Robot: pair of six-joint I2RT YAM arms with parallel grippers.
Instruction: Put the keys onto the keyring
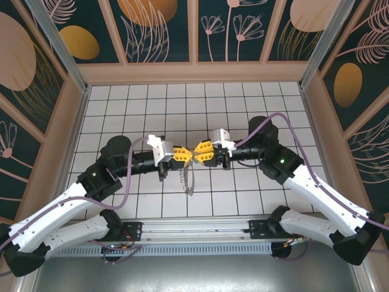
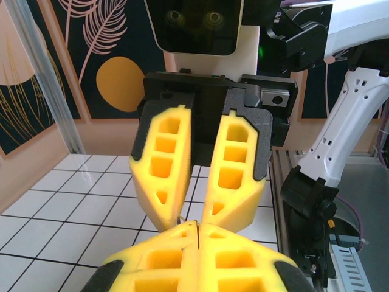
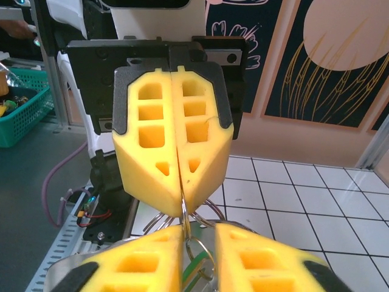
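Yellow claws meet nose to nose in the middle of the table. The left gripper, on the 9 o'clock side, is pressed tight together on a thin wire of the keyring. The rest of the ring hangs down toward 6 o'clock. The right gripper, on the 3 o'clock side, has its jaws a little apart. The green key and a loop sit between them, and I cannot tell if it squeezes the key. I think the key could slip and drop if the claws pull apart, or the ring could twist away. The table is white tiles with dark lines. Dark walls with orange circles and leaf drawings stand at 12 o'clock.
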